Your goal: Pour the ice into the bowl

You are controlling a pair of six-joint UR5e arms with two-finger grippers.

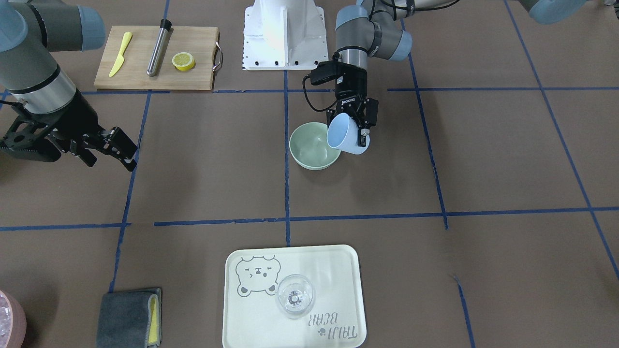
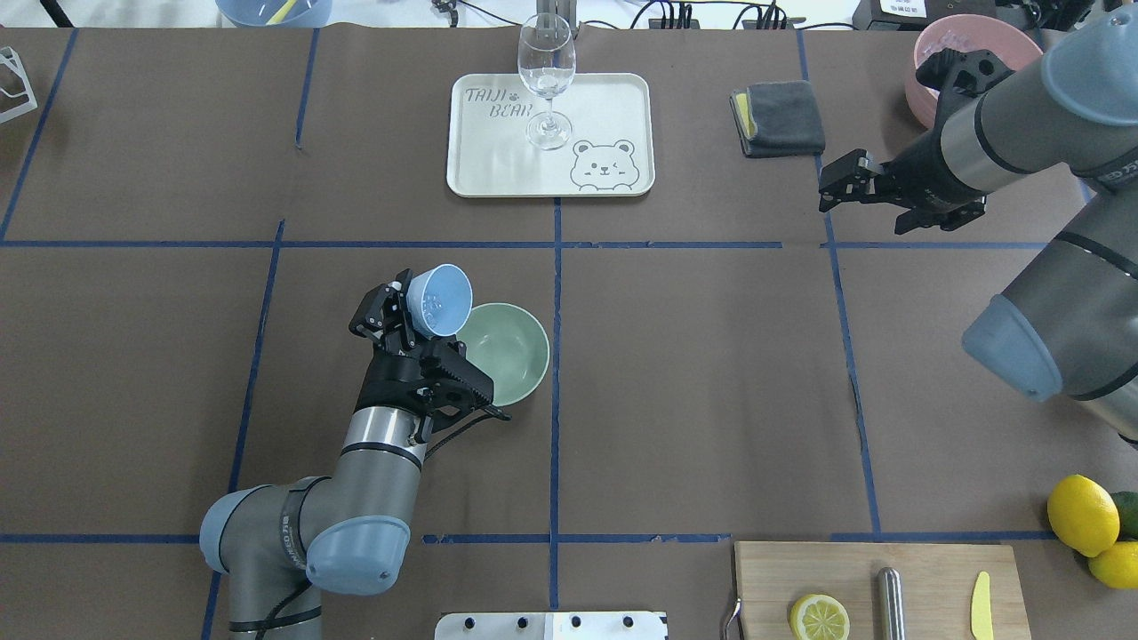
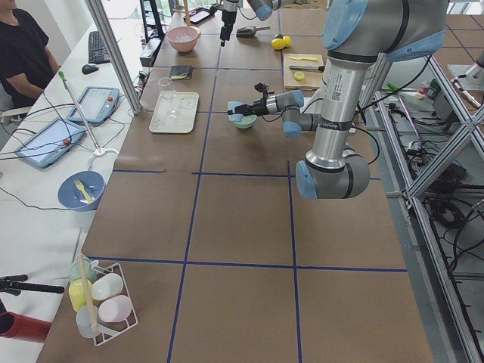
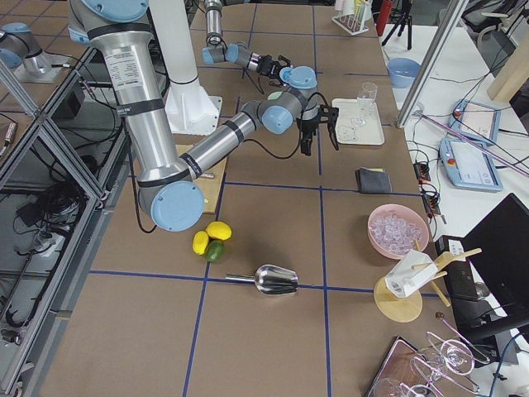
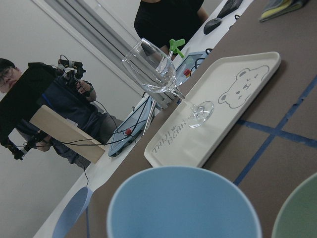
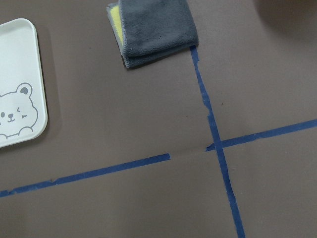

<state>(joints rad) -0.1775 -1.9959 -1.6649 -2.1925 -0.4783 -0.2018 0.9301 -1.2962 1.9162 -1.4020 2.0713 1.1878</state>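
The mint bowl [image 2: 511, 356] sits on the brown-paper table [image 2: 711, 373], just on the left-arm side of the central blue tape line. Bare paper lies open all round it except on the side where the left arm reaches in. The left gripper [image 1: 350, 126] is clamped on the wall of a smooth blue cup [image 2: 442, 298], which is tipped with its mouth over the bowl's rim. Faint glints show inside the cup, too small to identify. Glassy ice [image 4: 397, 227] is piled in a pink bowl [image 4: 388, 248] at the far right end. The right gripper [image 2: 831, 188] hangs there, fingers apart, near a folded grey cloth [image 2: 782, 116]. A cream tray [image 2: 622, 116] carrying a stemmed glass [image 2: 546, 67] stands well beyond the bowl.
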